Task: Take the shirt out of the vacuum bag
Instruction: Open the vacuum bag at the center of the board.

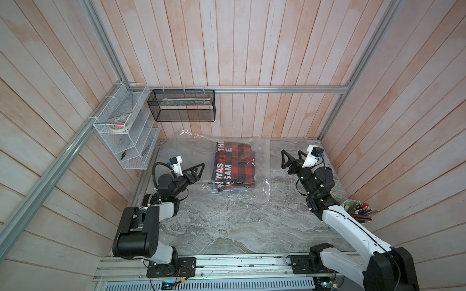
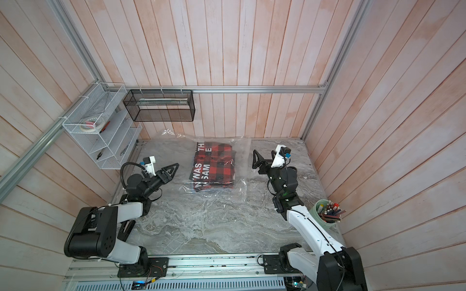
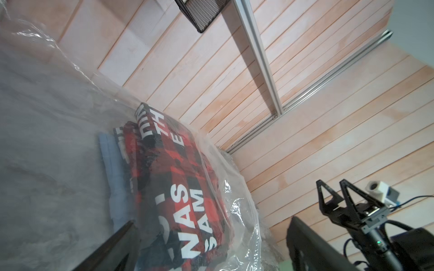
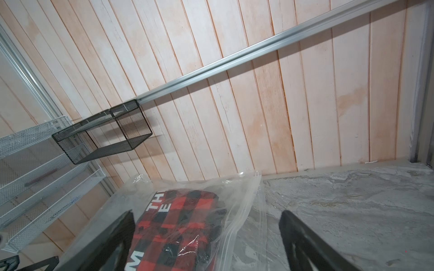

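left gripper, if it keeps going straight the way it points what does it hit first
Most likely the clear bag, with the folded plaid shirt right inside it. The left gripper, open, aims at that bundle, though its height is hard to judge.

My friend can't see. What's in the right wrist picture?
A folded red-and-black checked shirt with white letters lies inside a clear vacuum bag on a grey marbled table. The right gripper holds nothing, its jaws open. Behind, a black mesh basket hangs on a pinkish plank wall.
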You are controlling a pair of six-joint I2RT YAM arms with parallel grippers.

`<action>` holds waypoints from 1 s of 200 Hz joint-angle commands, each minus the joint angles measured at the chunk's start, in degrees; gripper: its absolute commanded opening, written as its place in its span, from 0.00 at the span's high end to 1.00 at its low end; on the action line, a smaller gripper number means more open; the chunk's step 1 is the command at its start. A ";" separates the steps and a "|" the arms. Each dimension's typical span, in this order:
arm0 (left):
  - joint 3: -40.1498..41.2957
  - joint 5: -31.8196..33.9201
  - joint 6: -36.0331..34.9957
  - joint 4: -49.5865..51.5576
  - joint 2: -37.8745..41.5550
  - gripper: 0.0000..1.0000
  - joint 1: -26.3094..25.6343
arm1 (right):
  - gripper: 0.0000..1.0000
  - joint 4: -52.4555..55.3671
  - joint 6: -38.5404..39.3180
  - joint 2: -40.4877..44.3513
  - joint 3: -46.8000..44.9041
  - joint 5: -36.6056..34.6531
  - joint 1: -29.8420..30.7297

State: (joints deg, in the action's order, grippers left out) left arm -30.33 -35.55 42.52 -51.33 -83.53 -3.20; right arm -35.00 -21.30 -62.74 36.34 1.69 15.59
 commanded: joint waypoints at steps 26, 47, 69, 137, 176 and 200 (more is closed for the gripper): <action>-9.20 23.06 -20.27 31.33 1.58 0.00 -10.86 | 0.02 3.97 0.49 -2.56 2.56 -0.46 -0.30; -11.86 26.48 -18.94 34.14 1.96 0.00 -13.70 | 0.02 4.21 0.84 -2.43 2.84 -0.38 -0.47; -15.73 26.53 -17.80 36.42 2.14 0.00 -16.75 | 0.02 3.38 0.00 -3.39 2.96 1.19 -0.49; -36.54 20.08 -34.05 56.86 2.44 0.00 -25.89 | 0.02 3.13 0.11 -2.73 3.11 2.74 -0.65; -44.07 42.19 -45.07 62.64 0.35 0.00 -36.43 | 0.02 2.92 0.10 -2.01 2.74 3.05 -0.74; -43.64 46.34 -44.68 58.22 0.94 0.00 -38.83 | 0.02 3.02 0.29 -1.19 2.38 3.06 -0.74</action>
State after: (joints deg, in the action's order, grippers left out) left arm -74.67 0.54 2.96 5.48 -81.95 -40.99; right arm -31.62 -21.17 -65.56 37.78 3.97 15.16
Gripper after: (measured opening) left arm 0.999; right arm 0.982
